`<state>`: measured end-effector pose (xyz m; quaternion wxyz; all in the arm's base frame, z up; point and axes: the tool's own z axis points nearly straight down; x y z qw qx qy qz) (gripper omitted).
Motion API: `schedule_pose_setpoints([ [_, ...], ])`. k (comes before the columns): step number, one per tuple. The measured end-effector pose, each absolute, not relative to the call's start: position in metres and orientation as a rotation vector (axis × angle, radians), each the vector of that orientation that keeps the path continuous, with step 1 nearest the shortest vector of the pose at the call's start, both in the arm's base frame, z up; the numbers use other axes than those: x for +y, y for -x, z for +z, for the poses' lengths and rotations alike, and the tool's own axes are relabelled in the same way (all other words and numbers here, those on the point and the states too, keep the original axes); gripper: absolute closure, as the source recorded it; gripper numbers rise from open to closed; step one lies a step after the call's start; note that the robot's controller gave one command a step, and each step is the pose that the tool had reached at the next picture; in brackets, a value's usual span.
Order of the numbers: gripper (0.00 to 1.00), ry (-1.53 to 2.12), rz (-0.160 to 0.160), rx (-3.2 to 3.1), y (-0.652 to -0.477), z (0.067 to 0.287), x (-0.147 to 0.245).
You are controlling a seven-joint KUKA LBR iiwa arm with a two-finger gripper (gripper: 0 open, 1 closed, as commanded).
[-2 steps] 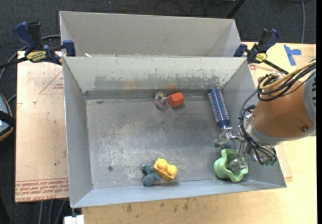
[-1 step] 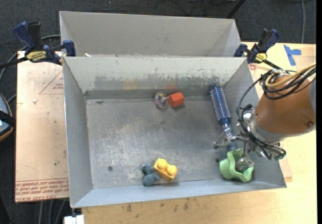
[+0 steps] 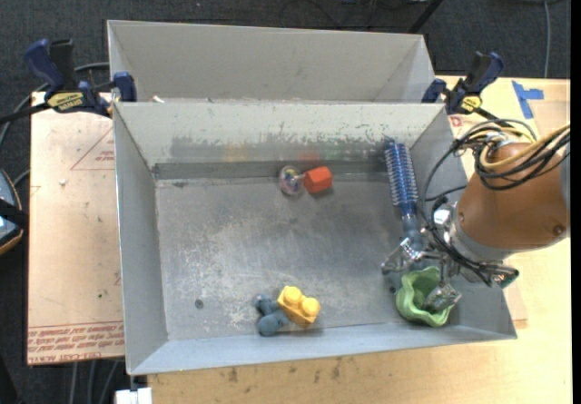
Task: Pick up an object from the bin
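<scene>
Green lumpy toy (image 3: pixel 416 302), down at 4 o'clock in the bin (image 3: pixel 136 211), tight in the corner. Probably light, soft and squashy; best pinched across its raised rim. Hand (image 3: pixel 427 277) low over its upper edge; spread or pressed together, cannot tell. Blue bristly coil (image 3: pixel 399 180) at 12 o'clock from there.

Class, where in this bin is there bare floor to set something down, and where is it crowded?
Bare: the left and middle of the bin, between the red block and ball by the back wall and the yellow toy in front. Crowded: the right front corner, with the pincer over a green lump and a blue brush behind.
</scene>
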<state>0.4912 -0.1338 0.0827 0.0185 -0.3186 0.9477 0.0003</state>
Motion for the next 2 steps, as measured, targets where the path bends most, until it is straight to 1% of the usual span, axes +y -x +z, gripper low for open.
schedule_pose_setpoints([
  [1, 1.00, 0.990, -0.001, 2.945, -0.491, 0.083, -0.135],
  [2, 1.00, 1.313, -0.007, 2.844, -0.490, 0.245, -0.130],
])
